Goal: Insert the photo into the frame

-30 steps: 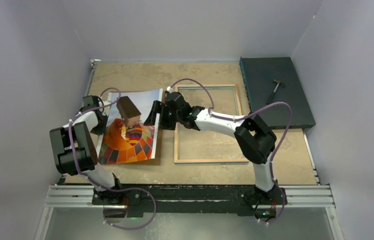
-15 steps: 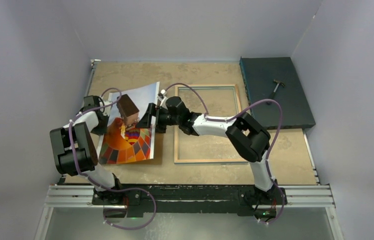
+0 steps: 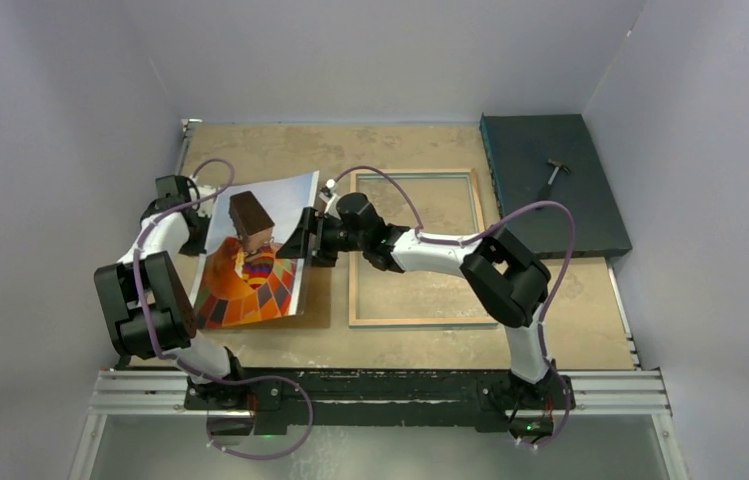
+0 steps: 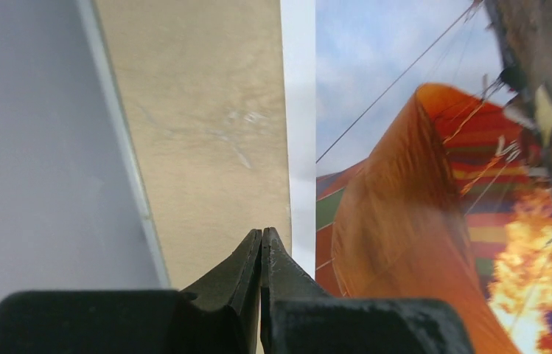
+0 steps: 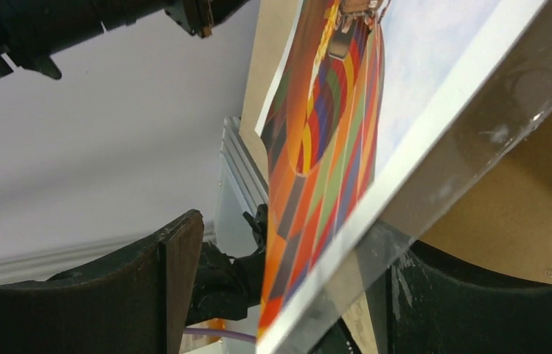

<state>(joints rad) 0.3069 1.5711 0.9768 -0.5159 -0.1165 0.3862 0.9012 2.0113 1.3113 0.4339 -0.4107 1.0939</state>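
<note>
Now, right tool (image 5: 291,243) wide astride the tilted photo (image 3: 250,270), left tool (image 4: 261,240) closed tight (beside its white border)

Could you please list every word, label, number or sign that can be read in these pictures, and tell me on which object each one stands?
No text can be read with certainty.
Large rectangular paper photo of a chequered hot-air balloon: small white marks on the orange fabric, perhaps letters, too blurred to read.
Thin rectangular pale wooden frame, dark teal slab, small hammer: no writing visible.
</note>
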